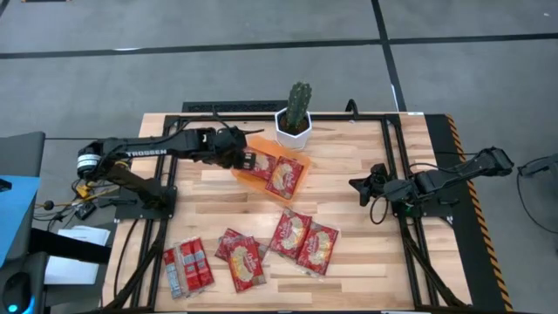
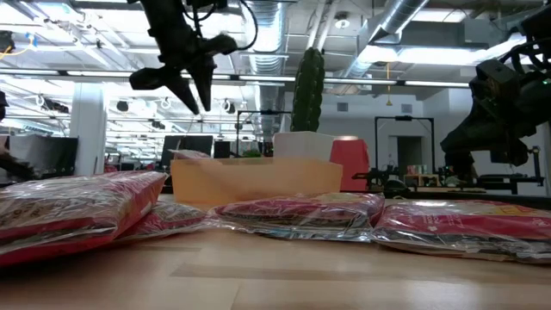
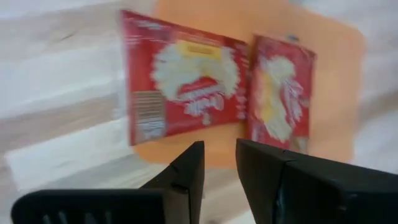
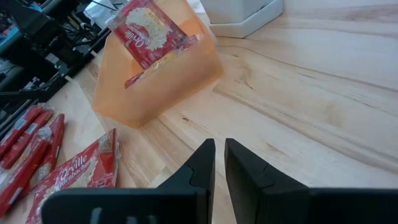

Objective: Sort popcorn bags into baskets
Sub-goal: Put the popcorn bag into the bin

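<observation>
The orange basket (image 1: 296,157) lies at the table's far middle, with two red popcorn bags in it. One bag (image 1: 285,177) lies flat. The other bag (image 3: 180,87) rests with one end over the basket's left rim and sticks up above it (image 4: 149,31). My left gripper (image 1: 234,157) hangs above the basket's left edge, pointing steeply down, open by a narrow gap (image 3: 219,165) with nothing between its fingers. My right gripper (image 1: 359,186) waits right of the basket, low over the wood, its fingers a little apart (image 4: 219,162) and holding nothing.
More red bags lie on the table's near half: a pair (image 1: 303,240), another pair (image 1: 244,259), and narrow striped ones (image 1: 187,266) at the near left. A white pot with a cactus (image 1: 295,122) stands just behind the basket.
</observation>
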